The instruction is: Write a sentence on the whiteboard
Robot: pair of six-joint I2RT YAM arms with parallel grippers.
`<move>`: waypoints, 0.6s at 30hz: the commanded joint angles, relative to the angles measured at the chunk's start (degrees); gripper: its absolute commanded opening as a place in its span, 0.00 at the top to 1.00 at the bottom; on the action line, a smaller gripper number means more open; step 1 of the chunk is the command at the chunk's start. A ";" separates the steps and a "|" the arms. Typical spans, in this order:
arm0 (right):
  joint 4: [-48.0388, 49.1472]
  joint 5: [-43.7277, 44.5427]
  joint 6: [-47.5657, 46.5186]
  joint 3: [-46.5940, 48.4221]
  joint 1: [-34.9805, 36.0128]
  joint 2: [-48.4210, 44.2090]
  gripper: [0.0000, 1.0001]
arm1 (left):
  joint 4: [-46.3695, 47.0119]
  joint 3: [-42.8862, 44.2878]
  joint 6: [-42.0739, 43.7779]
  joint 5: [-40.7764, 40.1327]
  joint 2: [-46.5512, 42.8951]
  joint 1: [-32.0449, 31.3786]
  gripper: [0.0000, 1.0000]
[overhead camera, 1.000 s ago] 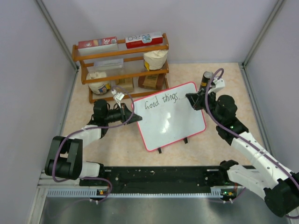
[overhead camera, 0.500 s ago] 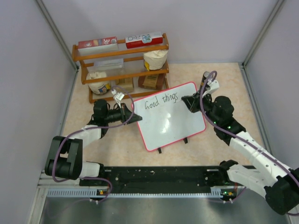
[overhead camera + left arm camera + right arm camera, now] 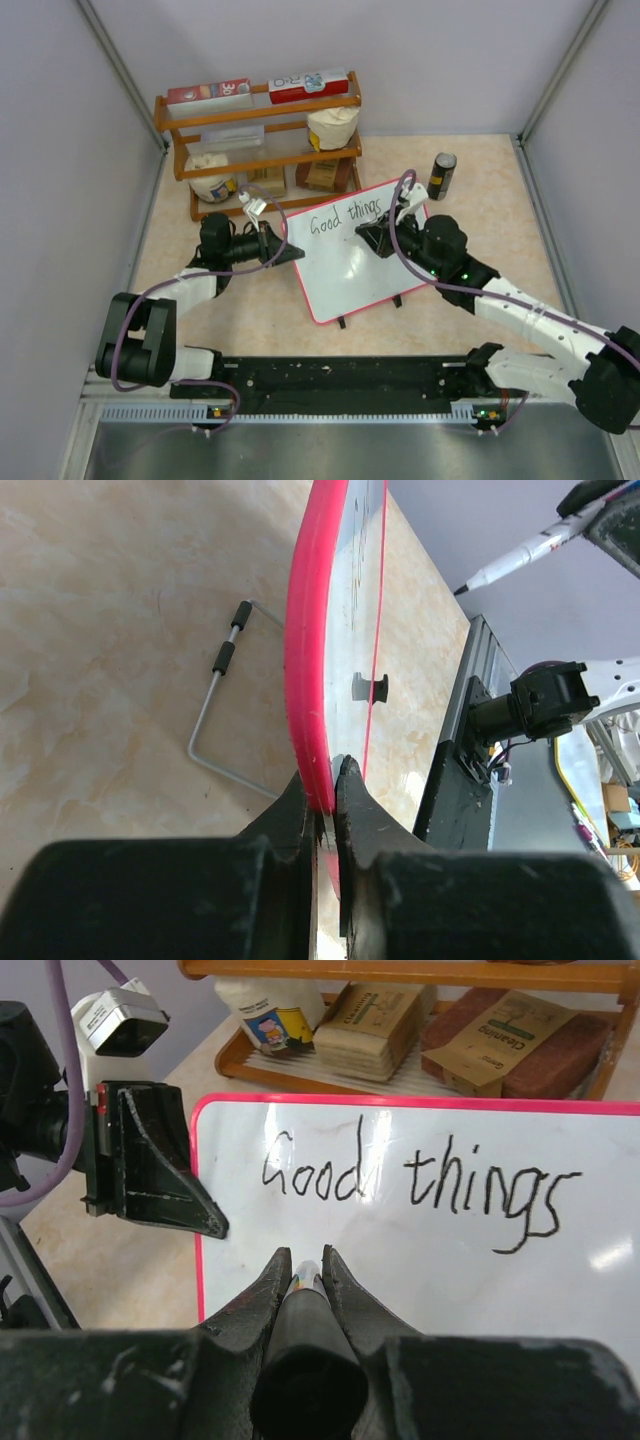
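The whiteboard (image 3: 350,275) with its red-pink frame stands tilted mid-table. The sentence (image 3: 345,216) so reads "Good things" in black on one line near the top edge. My left gripper (image 3: 295,252) is shut on the board's left edge; in the left wrist view the gripper (image 3: 322,780) pinches the red frame (image 3: 308,660). My right gripper (image 3: 368,235) is shut on a marker (image 3: 305,1305) and hovers over the board's middle, below the writing. In the right wrist view the gripper (image 3: 306,1258) points at bare board (image 3: 450,1290) under "Good" (image 3: 315,1170). The marker tip (image 3: 500,568) is off the surface.
A wooden shelf rack (image 3: 258,140) with boxes and bags stands behind the board. A dark can (image 3: 441,175) stands at the back right. A bent wire stand (image 3: 215,710) lies on the table behind the board. A black rail (image 3: 340,375) runs along the near edge.
My right arm has swung left from the board's right edge to over its middle, carrying the marker and uncovering the can. The writing and the left gripper are unchanged.
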 commanded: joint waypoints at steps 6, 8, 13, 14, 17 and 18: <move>9.56 2.93 -1.08 2.26 6.92 4.64 1.00 | -5.84 -3.00 13.77 -1.77 1.12 -2.32 1.00; 10.53 3.29 -1.26 2.79 7.80 5.53 1.00 | -5.92 -3.00 13.77 -1.77 1.12 -2.32 1.00; 10.97 4.68 -1.52 4.29 10.09 8.86 1.00 | -5.84 -3.17 13.86 -2.03 0.68 -2.32 1.00; 10.97 4.78 -1.69 4.72 10.18 9.31 1.00 | -5.84 -3.17 13.86 -1.94 0.68 -2.32 1.00; 11.59 5.13 -1.70 5.17 10.53 10.28 1.00 | -5.84 -3.09 13.86 -1.85 0.86 -2.32 1.00; 11.68 5.57 -1.78 5.25 10.45 10.45 1.00 | -5.84 -3.17 13.86 -1.85 0.77 -2.32 1.00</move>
